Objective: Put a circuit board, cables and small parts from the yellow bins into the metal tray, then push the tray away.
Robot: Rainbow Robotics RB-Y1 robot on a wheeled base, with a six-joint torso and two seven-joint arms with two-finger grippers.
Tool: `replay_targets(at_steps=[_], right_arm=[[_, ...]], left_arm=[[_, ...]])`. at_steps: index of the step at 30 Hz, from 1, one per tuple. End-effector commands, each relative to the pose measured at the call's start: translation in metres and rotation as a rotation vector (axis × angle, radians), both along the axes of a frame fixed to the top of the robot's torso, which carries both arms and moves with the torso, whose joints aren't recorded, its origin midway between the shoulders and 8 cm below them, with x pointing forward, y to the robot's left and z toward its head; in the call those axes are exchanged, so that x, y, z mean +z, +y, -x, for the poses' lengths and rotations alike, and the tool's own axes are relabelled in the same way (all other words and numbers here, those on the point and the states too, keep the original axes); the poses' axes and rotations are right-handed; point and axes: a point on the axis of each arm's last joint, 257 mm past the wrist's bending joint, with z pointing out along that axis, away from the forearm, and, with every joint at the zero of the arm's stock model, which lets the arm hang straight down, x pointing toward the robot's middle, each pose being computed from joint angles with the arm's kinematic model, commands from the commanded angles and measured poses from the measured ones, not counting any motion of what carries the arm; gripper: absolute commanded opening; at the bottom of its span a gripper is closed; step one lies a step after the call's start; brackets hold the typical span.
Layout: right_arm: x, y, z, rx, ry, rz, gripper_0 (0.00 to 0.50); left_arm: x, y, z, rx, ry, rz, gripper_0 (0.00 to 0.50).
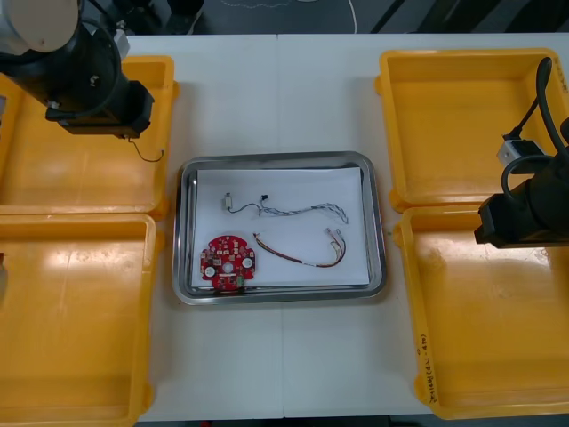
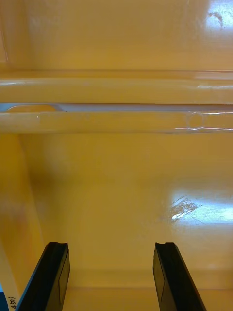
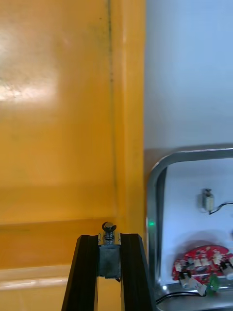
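Left wrist view: clamped between the black fingers [image 3: 87, 272] of the left gripper [image 3: 109, 240], a small metal part [image 3: 109, 255], boxy, with a round-headed stud on top. Held above the far left yellow bin [image 3: 53, 121], close to its right rim and just left of the metal tray [image 3: 154, 194].

In the front view, left arm [image 1: 89, 84] poised over the right side of that same bin, with a thin dark wire [image 1: 148, 155] curling out beneath the wrist.

At the centre of the table, between the bins, the tray, white inside. In its near left corner, a round red circuit board [image 1: 229, 261]. Across its far half, a twisted blue and white cable [image 1: 307, 210], with a small metal piece [image 1: 229, 202] at the left end. Right of the board, a red and yellow cable [image 1: 298, 256], bowed toward the near rim.

Over on the right, the right gripper [image 2: 110, 250], fingers spread wide with nothing between them, above the floor of the near right yellow bin [image 2: 116, 194].
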Motion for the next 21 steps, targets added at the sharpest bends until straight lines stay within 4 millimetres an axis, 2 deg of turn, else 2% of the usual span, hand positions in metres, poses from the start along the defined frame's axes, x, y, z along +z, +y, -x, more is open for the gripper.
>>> replay_targets(at_steps=[1, 10, 21], right_arm=[[0.010, -0.003, -0.002, -0.047, -0.031, -0.017, 0.500], [0.010, -0.003, -0.002, -0.047, -0.031, -0.017, 0.500], [0.010, -0.003, -0.002, -0.047, -0.031, -0.017, 0.500]], left_arm=[[0.021, -0.049, 0.001, -0.100, -0.064, -0.028, 0.000], [-0.003, -0.089, 0.011, -0.063, -0.031, -0.013, 0.000], [-0.029, -0.122, 0.018, -0.021, 0.014, 0.008, 0.000]])
